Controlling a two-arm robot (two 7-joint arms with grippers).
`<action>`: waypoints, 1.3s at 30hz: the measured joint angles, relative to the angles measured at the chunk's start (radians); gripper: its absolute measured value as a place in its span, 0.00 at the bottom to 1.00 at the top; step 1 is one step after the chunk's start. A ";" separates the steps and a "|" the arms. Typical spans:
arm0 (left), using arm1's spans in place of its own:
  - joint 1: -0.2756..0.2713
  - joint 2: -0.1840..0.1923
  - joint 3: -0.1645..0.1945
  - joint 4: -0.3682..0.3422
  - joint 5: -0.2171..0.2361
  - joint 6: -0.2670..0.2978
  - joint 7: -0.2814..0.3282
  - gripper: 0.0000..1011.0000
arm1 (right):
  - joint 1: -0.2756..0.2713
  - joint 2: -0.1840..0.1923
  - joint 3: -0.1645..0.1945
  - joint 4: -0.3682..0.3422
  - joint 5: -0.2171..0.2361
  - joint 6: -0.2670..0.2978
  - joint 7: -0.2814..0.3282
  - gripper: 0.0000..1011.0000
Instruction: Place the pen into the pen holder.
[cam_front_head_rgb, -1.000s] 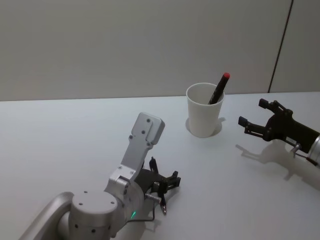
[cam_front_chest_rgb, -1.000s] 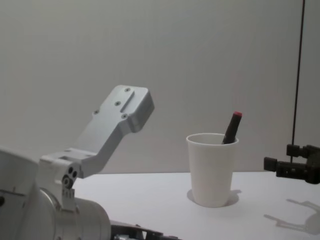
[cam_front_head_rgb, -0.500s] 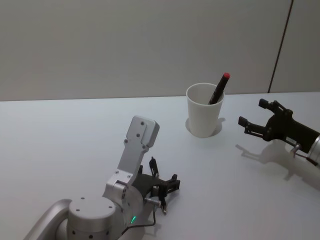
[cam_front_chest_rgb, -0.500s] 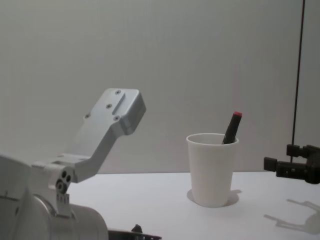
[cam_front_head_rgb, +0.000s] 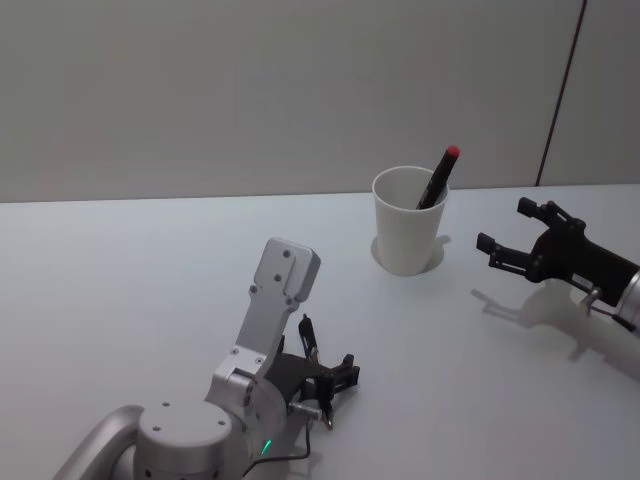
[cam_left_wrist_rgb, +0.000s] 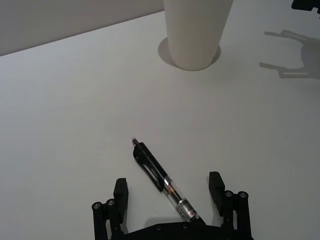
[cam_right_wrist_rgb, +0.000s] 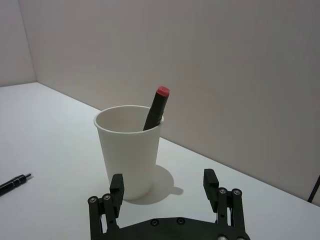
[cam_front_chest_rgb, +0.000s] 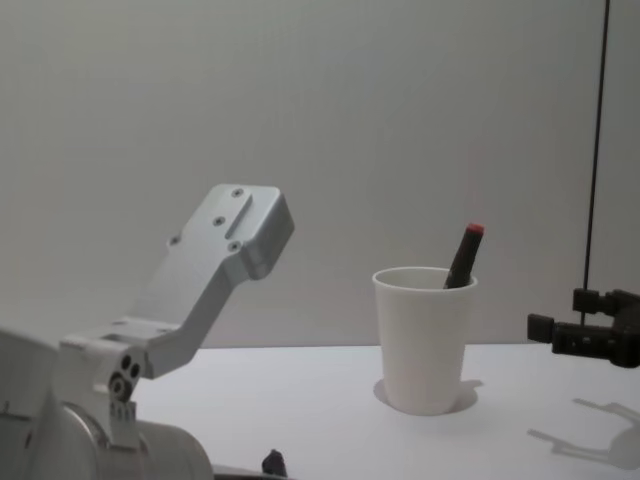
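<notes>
A black pen (cam_left_wrist_rgb: 159, 176) lies flat on the white table, its clicker end pointing roughly toward the pen holder. My left gripper (cam_left_wrist_rgb: 168, 181) is open and low over the pen's tip half, one finger on each side, apart from it. In the head view the left gripper (cam_front_head_rgb: 325, 368) is near the table's front and the pen (cam_front_head_rgb: 305, 327) pokes out beyond it. The pen holder (cam_front_head_rgb: 408, 228), a white paper cup (cam_front_chest_rgb: 425, 340), stands upright farther back with a black red-capped marker (cam_front_head_rgb: 438, 177) leaning in it. To the cup's right, my right gripper (cam_front_head_rgb: 503, 224) hangs open above the table.
The left arm's grey link (cam_front_chest_rgb: 205, 285) rises large in the chest view's left half. A plain wall stands behind the table (cam_front_head_rgb: 130, 270). The right gripper's shadow (cam_front_head_rgb: 520, 305) falls on the table below it.
The left arm's grey link has sunk and drawn back a little, and its gripper has shifted slightly toward me over the pen. The right arm, cup and marker have not moved.
</notes>
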 joint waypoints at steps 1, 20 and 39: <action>0.001 0.000 0.000 0.000 0.002 0.000 -0.001 0.99 | 0.000 0.000 0.000 0.000 0.000 0.000 0.000 0.99; 0.006 0.000 0.002 -0.002 0.012 0.003 -0.009 0.84 | 0.000 0.000 0.000 0.000 0.000 0.000 0.000 0.99; 0.007 0.000 0.002 -0.003 0.014 0.004 -0.012 0.72 | 0.000 0.000 0.000 0.000 0.000 0.000 0.000 0.99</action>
